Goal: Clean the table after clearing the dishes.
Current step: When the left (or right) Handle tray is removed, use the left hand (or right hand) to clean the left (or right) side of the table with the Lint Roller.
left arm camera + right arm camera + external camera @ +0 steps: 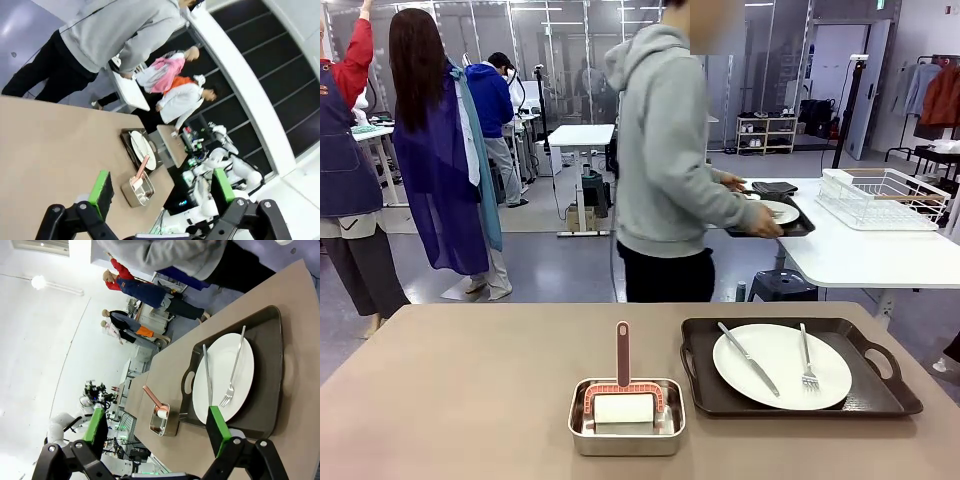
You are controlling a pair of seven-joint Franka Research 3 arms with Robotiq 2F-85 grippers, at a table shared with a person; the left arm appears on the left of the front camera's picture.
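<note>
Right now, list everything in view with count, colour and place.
table: one, taupe-brown, nearest
tray: one, dark, table's right part
plate: one, white, on that tray
knife: one, metal, left on the plate
fork: one, metal, right on the plate
steel pan: one, silver, left of the tray
brush: one, pink handle, in the pan
far tray: one, dark, with second plate, held by the person at the white table
dish rack: one, white, on the white table
person: one, grey hoodie, behind the table
left fingers: two, black, green pads, open
right fingers: two, black, green pads, open
</note>
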